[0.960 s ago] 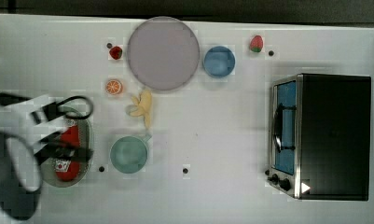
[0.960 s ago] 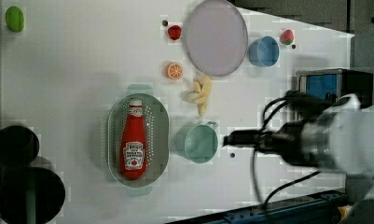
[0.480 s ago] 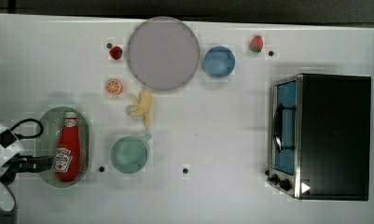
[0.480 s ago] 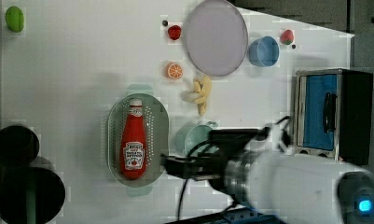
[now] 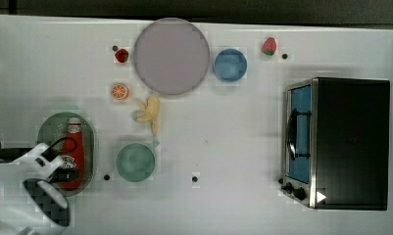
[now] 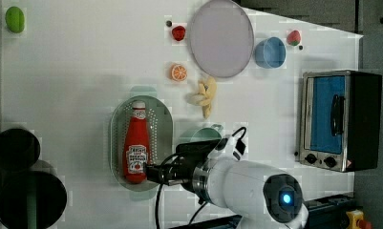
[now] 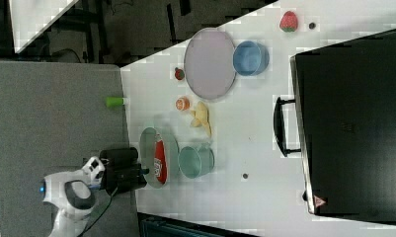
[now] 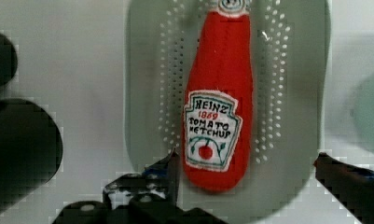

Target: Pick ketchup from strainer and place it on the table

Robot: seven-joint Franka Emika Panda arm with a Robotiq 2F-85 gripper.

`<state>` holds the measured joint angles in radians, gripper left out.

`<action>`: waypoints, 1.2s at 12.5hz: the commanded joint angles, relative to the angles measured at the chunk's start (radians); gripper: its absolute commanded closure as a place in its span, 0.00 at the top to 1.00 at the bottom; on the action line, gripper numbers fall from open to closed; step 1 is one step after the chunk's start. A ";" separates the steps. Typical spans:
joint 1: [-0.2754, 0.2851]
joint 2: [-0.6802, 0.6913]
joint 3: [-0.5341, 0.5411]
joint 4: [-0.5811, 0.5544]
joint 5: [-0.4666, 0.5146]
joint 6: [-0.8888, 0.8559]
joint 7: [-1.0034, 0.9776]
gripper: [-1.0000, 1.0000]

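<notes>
Gripper (image 8: pixel 245 172): spread wide and holding nothing; in the wrist view one dark finger (image 8: pixel 168 170) stands to one side of the ketchup's base and the other at the strainer's far rim. Whether a finger touches the strainer cannot be told.
Gripper in the left view (image 6: pixel 153 172): black, at the end of a white rounded arm in the lower middle of the frame, just beside the ketchup's base.
Ketchup (image 8: pixel 219 100): lies flat inside the strainer; a soft-looking red bottle shape with a narrow neck, white cap and a stitched-looking white label with a small tomato. In the top view (image 5: pixel 74 152) it lies at lower left, cap toward the frame's top.
Strainer (image 8: pixel 149 93): pale green oval basket, smooth rim, rows of small holes in the bottom; it rests on the table.
Table (image 5: pixel 223 127): flat, white, with a few small dark dots.
Cup (image 5: pixel 134 161): round, pale green, just right of the strainer in the top view.
Banana (image 5: pixel 150 111): yellow, curved, near the top view's centre left.
</notes>
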<state>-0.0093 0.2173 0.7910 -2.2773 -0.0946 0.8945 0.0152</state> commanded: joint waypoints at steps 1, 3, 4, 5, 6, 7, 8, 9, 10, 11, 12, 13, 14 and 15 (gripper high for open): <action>-0.012 0.096 -0.001 0.002 -0.041 0.094 0.082 1.00; -0.008 0.170 -0.006 0.004 -0.080 0.143 0.109 1.00; -0.005 0.202 -0.012 0.006 -0.104 0.165 0.133 1.00; 0.000 0.231 -0.021 0.007 -0.131 0.185 0.160 1.00; 0.007 0.255 -0.032 0.008 -0.163 0.198 0.190 1.00; 0.016 0.275 -0.045 0.009 -0.196 0.209 0.217 1.00; 0.025 0.291 -0.061 0.011 -0.229 0.217 0.238 1.00; 0.036 0.304 -0.077 0.015 -0.254 0.228 0.247 1.00; 0.048 0.318 -0.093 0.023 -0.268 0.233 0.255 1.00; 0.061 0.331 -0.109 0.034 -0.272 0.234 0.258 1.00; 0.077 0.343 -0.126 0.044 -0.273 0.234 0.258 0.96; 0.094 0.355 -0.138 0.057 -0.273 0.242 0.260 0.84; 0.107 0.365 -0.149 0.066 -0.273 0.245 0.264 0.71; 0.115 0.367 -0.156 0.071 -0.273 0.245 0.264 0.61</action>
<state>0.0840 0.5889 0.6470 -2.2168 -0.3718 1.1377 0.2303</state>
